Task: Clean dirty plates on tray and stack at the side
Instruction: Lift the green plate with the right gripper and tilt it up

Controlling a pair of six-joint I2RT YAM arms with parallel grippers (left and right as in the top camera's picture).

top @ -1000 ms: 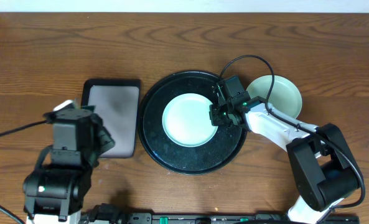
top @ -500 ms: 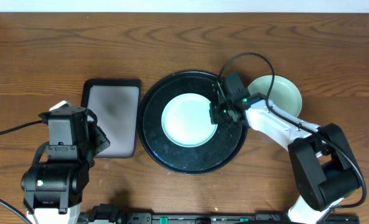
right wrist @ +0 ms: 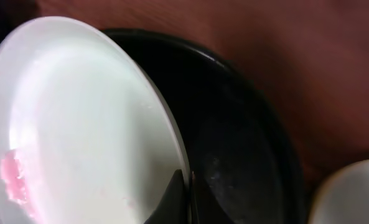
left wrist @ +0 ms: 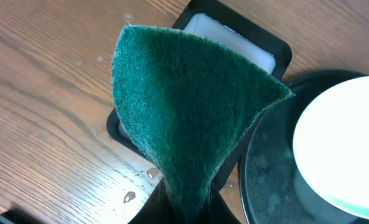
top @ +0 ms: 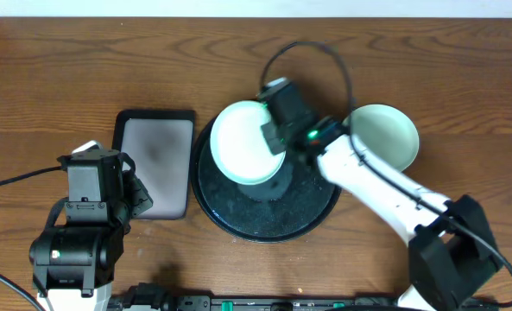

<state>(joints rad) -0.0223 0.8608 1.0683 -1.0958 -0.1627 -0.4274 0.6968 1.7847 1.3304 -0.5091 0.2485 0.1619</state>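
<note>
Since the earlier frame, the right tool (right wrist: 185, 193) has raised the plate (top: 238, 142) off the centre of the round black tray (top: 312, 212) and carried it up and to the left. It now hangs tilted over the tray's upper-left rim.

Right tool: pressed together on the plate's edge, pinching it. A pink smear (right wrist: 13, 177) is noted on the plate's face.

A bowl (top: 389, 138) lies on the worktop (top: 66, 78), just beside the tray's right rim.

Left tool (left wrist: 185, 208): pinching a green scouring pad (left wrist: 184, 106), at the lower-left corner of the rectangular tray (top: 156, 164).
</note>
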